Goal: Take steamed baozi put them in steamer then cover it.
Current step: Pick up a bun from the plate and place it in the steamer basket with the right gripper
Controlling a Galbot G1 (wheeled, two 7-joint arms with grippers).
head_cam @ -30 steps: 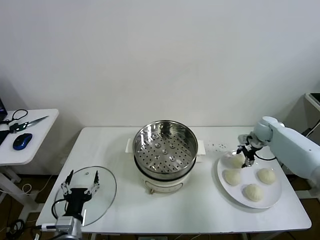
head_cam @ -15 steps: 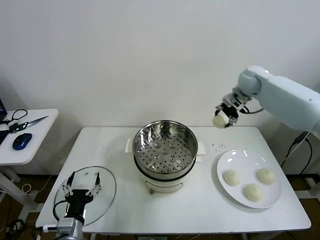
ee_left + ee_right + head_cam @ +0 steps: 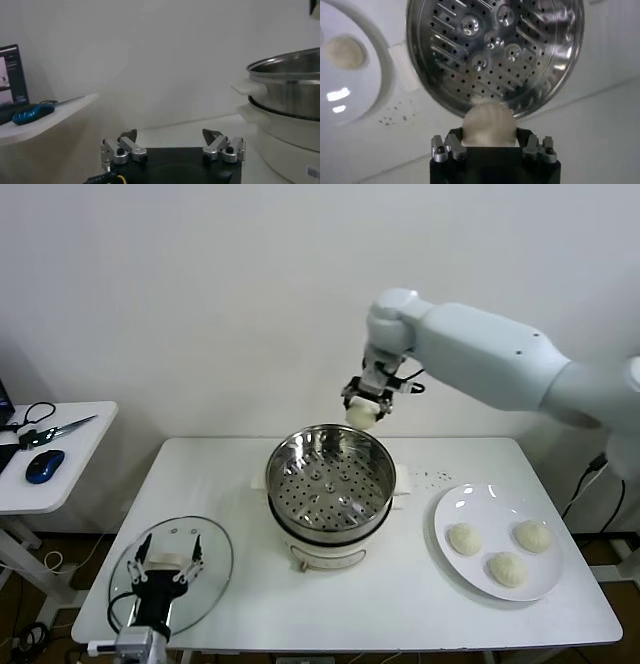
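My right gripper point(image 3: 362, 408) is shut on a cream-white baozi point(image 3: 359, 415) and hangs just above the far rim of the steel steamer point(image 3: 330, 474). In the right wrist view that baozi point(image 3: 488, 124) sits between the jaws, with the perforated steamer point(image 3: 495, 50) bottom below it. Three more baozi point(image 3: 465, 538) lie on the white plate point(image 3: 448, 504) at the right. The glass cover point(image 3: 205, 569) lies flat at the table's front left. Above it, my left gripper point(image 3: 166, 556) stands open and holds nothing. The same left gripper point(image 3: 172, 143) shows its jaws wide apart, with the steamer point(image 3: 290, 80) off to the side.
A small side table point(image 3: 60, 449) at the far left carries a blue mouse point(image 3: 44, 465) and scissors point(image 3: 55, 430). Dark crumbs point(image 3: 433, 477) speckle the white table between steamer and plate. The steamer's white pot base point(image 3: 325, 549) stands mid-table.
My right arm lifted one baozi off the plate and swung it left, from above the table's far right corner to above the steamer's far rim. The left arm barely moved.
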